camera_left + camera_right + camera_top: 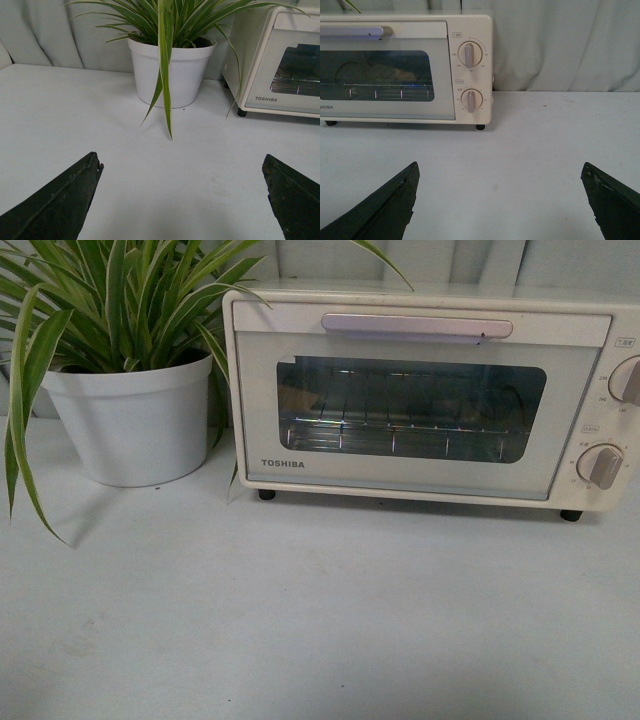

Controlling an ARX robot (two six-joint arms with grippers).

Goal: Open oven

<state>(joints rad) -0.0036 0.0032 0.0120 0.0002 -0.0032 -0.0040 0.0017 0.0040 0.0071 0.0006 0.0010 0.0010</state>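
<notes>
Oven (pixel 420 400), door shut, plant (pixel 135 390) just beside it; left gripper (pixel 182 200) and right gripper (pixel 500 200) gape wide, empty; tugging its handle (pixel 417 327) could drag it forward.

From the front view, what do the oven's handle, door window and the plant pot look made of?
Handle: likely brushed or satin metal, possibly coated plastic; pale silvery sheen. Door window: glass; see-through to the wire rack, with reflections. Plant pot: matte white plastic or ceramic; smooth, no gloss, cannot tell which.
</notes>
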